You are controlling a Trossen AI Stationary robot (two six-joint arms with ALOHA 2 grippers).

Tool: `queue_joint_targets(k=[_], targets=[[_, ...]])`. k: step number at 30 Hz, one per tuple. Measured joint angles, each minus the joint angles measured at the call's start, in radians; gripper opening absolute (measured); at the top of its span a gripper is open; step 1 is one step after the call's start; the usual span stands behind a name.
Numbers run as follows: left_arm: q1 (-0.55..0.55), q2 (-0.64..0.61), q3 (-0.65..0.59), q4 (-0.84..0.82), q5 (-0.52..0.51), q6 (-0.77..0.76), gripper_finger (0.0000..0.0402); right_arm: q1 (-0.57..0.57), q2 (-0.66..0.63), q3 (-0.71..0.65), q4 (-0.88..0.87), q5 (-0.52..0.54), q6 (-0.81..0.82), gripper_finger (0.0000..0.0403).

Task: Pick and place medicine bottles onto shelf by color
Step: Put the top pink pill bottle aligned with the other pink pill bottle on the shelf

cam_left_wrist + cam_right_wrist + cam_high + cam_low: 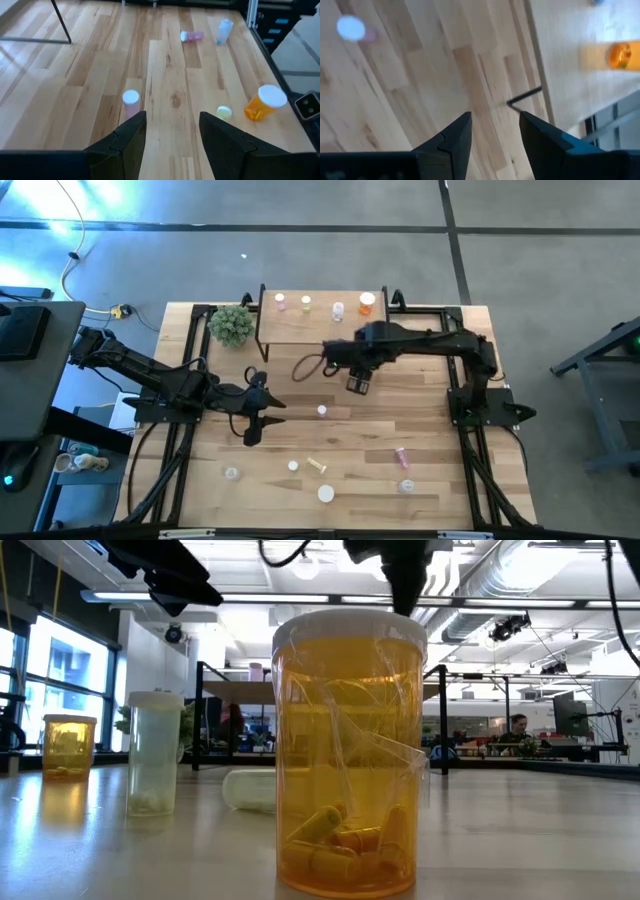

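The light-wood shelf (pixel 320 330) stands at the table's far edge. A pink bottle (pixel 280 302), a yellow one (pixel 306 304), a pale one (pixel 339 309) and an orange one (pixel 367 303) stand on it. My right gripper (pixel 357 385) hangs open just in front of the shelf, above bare table, holding nothing (pixel 495 125). My left gripper (pixel 252 425) is open over the table's left middle, empty (pixel 172 130). A pink bottle (pixel 322 410) stands upright between the two grippers (pixel 131 100). An orange bottle (pixel 264 102) and a yellow one (pixel 224 112) sit near the front.
More bottles lie toward the near edge: a pink one on its side (pixel 400 455), a pale blue one (pixel 406 485), a yellow one lying down (pixel 317 466) and a clear one (pixel 232 473). A small green plant (pixel 232 325) stands left of the shelf.
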Motion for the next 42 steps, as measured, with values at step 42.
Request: queue_joint_targets(k=[42], targets=[[0.016,0.253,0.0,0.13,-0.079,0.035,0.0172,0.421,-0.54,-1.09,1.067,0.39,0.294,0.0156]])
